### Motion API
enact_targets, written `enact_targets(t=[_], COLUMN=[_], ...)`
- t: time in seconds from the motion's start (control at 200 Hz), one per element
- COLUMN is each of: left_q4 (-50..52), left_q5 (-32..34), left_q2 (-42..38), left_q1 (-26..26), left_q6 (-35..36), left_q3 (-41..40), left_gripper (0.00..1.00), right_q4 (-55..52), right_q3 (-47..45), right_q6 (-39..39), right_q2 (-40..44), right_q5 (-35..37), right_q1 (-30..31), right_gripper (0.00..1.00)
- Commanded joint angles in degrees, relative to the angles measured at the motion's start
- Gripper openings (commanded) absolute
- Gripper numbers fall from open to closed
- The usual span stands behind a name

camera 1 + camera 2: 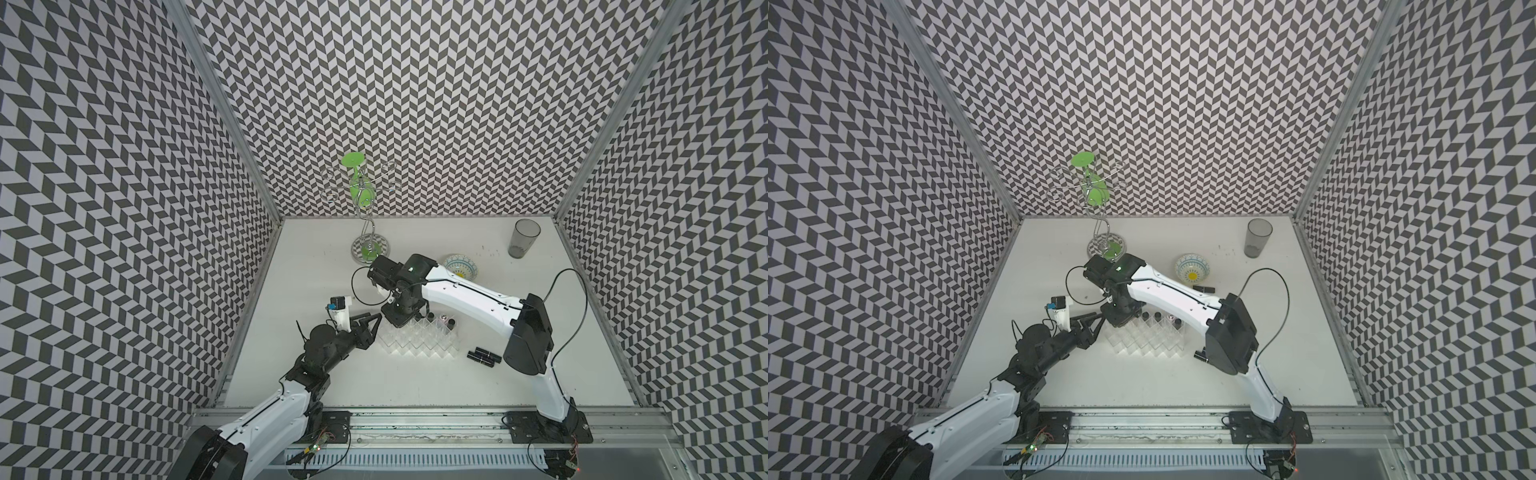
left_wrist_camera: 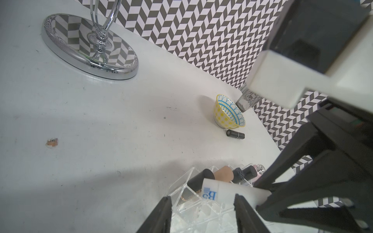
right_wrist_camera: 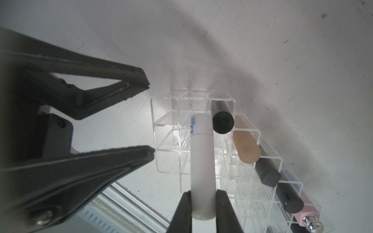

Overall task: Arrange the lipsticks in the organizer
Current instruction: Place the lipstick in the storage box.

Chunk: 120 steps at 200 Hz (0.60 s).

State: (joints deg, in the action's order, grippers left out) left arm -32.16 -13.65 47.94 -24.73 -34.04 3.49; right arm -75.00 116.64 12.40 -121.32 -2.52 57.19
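In both top views the clear organizer stands on the bench, black lipsticks loose at its right; in the left wrist view the left jaws stand spread beside it; in the right wrist view the right jaws pinch a white lipstick over its cells

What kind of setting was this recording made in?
Probably a lab test cell, not a home: chevron-patterned panel walls, two robot arms bolted to an aluminium rail, and a white table.
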Motion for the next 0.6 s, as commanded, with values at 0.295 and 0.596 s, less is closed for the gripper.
enact_targets(t=[0.295, 0.596], left_q4=[-6.5, -5.2], left_q5=[-1.1, -1.3], left_q2=[8.3, 10.0], left_q1=[0.1, 0.0], left_q6=[2.5, 5.2], left_q3=[1.5, 2.7], left_gripper=[0.53, 0.52], right_q4=[0.2, 0.2], right_q3=[0.8, 1.5], right_q6=[-1.2, -1.6], right_q2=[-2.2, -3.8], right_q5=[-1.8, -1.8], right_q1=[0.9, 0.9], right_gripper=[0.13, 0.13])
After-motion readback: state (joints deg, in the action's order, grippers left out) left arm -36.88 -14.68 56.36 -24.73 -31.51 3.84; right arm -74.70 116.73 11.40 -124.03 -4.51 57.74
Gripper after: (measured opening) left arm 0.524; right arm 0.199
